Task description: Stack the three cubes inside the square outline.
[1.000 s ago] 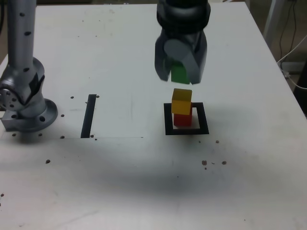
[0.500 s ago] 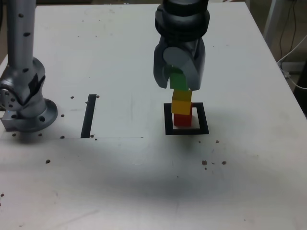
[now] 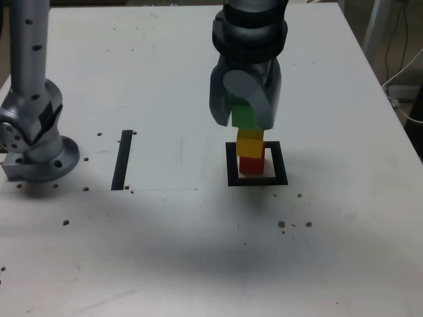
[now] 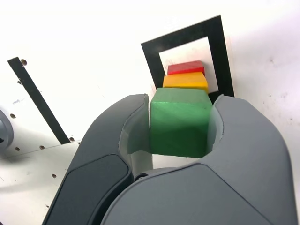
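The red cube stands inside the black square outline with the yellow cube on top of it. My gripper is shut on the green cube, which is just above the yellow one; whether they touch I cannot tell. In the wrist view the green cube is clamped between the two grey fingers, with the yellow cube, the red cube and the square outline beyond it.
A straight black strip lies on the white table at the exterior view's left, near the arm's grey base. Small dark specks dot the table. Cables hang past the table's edge at the exterior view's right.
The gripper has come down a little with the green cube, to just above the yellow cube. The yellow and red cubes have stayed put.
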Action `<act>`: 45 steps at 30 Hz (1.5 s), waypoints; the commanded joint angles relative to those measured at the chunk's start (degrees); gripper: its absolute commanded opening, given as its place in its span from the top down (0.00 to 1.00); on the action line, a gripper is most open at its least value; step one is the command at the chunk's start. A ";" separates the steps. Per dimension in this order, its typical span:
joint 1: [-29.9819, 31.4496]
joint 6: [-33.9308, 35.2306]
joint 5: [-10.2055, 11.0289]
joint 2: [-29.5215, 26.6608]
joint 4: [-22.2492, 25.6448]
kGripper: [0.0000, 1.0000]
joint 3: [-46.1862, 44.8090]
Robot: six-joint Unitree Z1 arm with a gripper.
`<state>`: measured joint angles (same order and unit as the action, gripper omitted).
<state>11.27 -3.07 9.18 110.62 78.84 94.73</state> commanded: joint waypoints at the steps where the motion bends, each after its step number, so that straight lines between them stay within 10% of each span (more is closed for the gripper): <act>1: 0.25 0.08 -0.28 0.35 -0.23 0.94 -0.14; 20: 0.38 -0.04 -0.79 1.24 -1.41 0.82 -1.22; 36: 0.17 -0.26 -1.87 1.37 -1.38 0.08 -1.75; 45: 0.16 -0.20 -1.53 0.80 -1.47 0.01 -1.38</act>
<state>11.48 -3.25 7.53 111.75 77.51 93.10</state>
